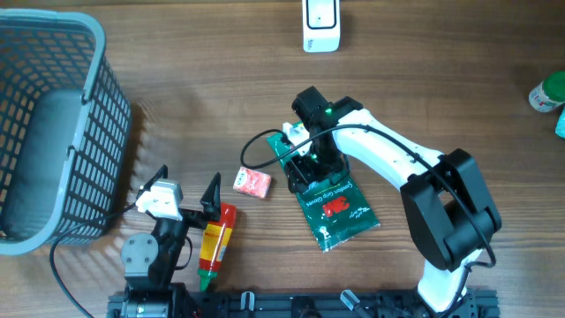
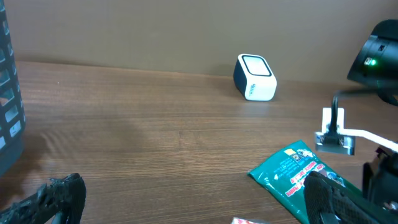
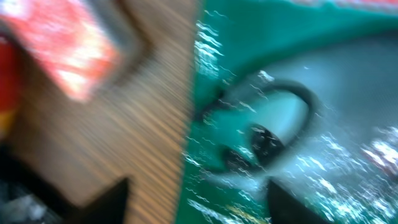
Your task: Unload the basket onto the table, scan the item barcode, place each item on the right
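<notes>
Overhead: the green packet (image 1: 340,208) lies flat on the table (image 1: 177,88), near the middle and toward the near edge. The right gripper (image 1: 300,162) sits low over its far end. The scanner (image 1: 320,25) stands well apart at the far edge, and nothing is held up to it. A small red sachet (image 1: 252,182) lies just beside the packet on its left. A bottle (image 1: 214,243) lies near the left gripper (image 1: 187,185), whose fingers are spread wide and empty. The basket (image 1: 115,115) is at the far left.

Left wrist: both fingers (image 2: 59,196) show at the bottom corners, far apart, with bare wood between them. The scanner (image 2: 255,77) faces this way across the table, and the packet (image 2: 289,171) lies flat to the right.

Right wrist: the view is badly blurred. Two dark fingers (image 3: 99,202) stand apart at the bottom, one over wood and one over the packet (image 3: 348,93), so the jaws look open and clamp nothing. The sachet (image 3: 68,50) is at the upper left.

Judging by this, no scan is under way. The packet is on the table and ungripped, so it would have to be gripped, lifted and turned with its barcode toward the scanner. Which face carries the barcode I cannot tell.
</notes>
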Available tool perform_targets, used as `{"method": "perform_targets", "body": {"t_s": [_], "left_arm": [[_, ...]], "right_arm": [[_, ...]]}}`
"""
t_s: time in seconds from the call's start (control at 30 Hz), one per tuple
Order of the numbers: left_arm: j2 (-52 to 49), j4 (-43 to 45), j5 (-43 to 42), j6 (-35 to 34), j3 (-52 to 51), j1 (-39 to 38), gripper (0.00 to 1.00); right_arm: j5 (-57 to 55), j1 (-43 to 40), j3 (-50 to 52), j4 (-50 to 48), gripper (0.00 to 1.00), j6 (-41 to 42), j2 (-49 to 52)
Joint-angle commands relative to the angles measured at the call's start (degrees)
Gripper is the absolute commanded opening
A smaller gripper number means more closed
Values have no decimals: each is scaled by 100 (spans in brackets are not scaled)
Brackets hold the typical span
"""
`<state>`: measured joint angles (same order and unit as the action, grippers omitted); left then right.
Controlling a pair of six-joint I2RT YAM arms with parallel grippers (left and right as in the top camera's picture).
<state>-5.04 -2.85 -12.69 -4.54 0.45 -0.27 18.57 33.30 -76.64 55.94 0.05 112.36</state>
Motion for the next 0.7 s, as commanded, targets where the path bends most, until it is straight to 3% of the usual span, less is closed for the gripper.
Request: {"method": "perform_targets", "body": {"t_s": [0.0,0.2,0.37,0.6,0.67], "left_arm": [[13,-44,57,114,-11,-22,100],[13,-42,57,114,-11,-22,100],[13,-42,57,114,-11,-22,100],[13,-42,57,114,-11,-22,100],[13,-44,57,114,-11,-22,100]], "right_arm": [[-850,42,79,-85,100,313,-164],[-1427,474,772,-778,100,564,-157],[-2739,929,1088,-1244,100,1416,-155],[-2682,1025,1753,-1672,100,1495,-155],[-2588,1025,1853,-1718,94,1488,-111]]}}
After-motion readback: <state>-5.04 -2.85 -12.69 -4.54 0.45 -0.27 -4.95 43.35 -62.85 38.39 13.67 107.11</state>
